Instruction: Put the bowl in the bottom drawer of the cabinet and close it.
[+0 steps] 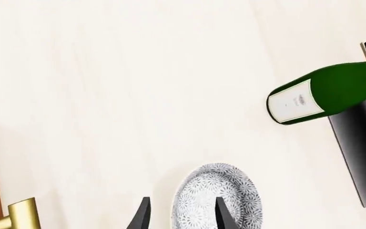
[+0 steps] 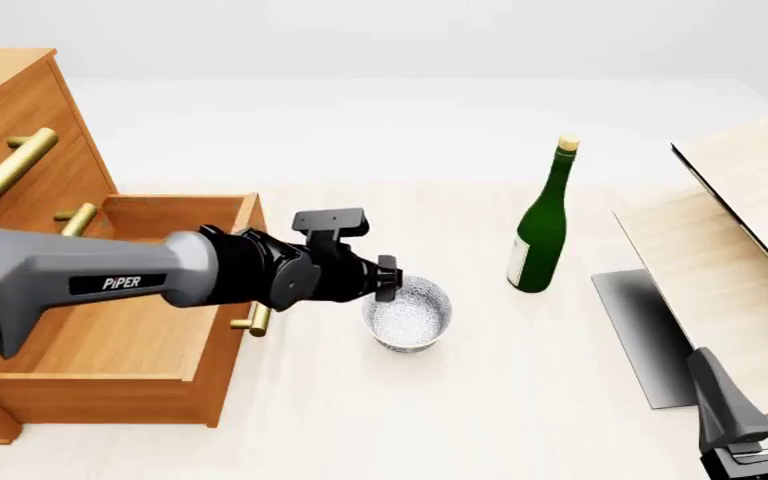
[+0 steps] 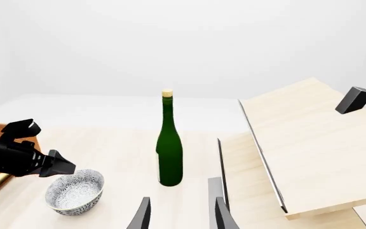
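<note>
The speckled white bowl stands upright on the table, just right of the open bottom drawer of the orange-brown cabinet. My left gripper hangs over the bowl's far-left rim. In the left wrist view the bowl lies under the left gripper, which is open, one finger over the bowl's inside and the other outside its wall. My right gripper sits low at the front right, open and empty; the right wrist view shows the right gripper, the bowl and the left gripper.
A green bottle stands upright to the right of the bowl. Pale wooden boards lean over a dark flat panel at the right. The drawer's brass handle sticks out beside the bowl.
</note>
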{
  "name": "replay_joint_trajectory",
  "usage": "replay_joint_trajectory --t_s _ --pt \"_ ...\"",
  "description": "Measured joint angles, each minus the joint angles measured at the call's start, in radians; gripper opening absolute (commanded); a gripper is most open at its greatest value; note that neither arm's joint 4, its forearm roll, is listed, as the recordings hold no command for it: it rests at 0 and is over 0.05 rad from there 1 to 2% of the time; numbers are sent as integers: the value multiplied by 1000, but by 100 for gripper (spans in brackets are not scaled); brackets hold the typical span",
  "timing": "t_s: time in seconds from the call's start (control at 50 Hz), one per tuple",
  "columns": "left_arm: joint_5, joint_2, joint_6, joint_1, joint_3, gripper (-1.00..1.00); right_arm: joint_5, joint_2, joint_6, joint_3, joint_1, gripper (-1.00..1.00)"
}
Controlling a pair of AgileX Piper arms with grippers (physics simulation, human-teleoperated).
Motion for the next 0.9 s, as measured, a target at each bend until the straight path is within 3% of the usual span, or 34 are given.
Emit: replay_joint_trajectory --t_s 0.9 --pt "12 113 -30 -8 -36 100 0 0 0 0 0 100"
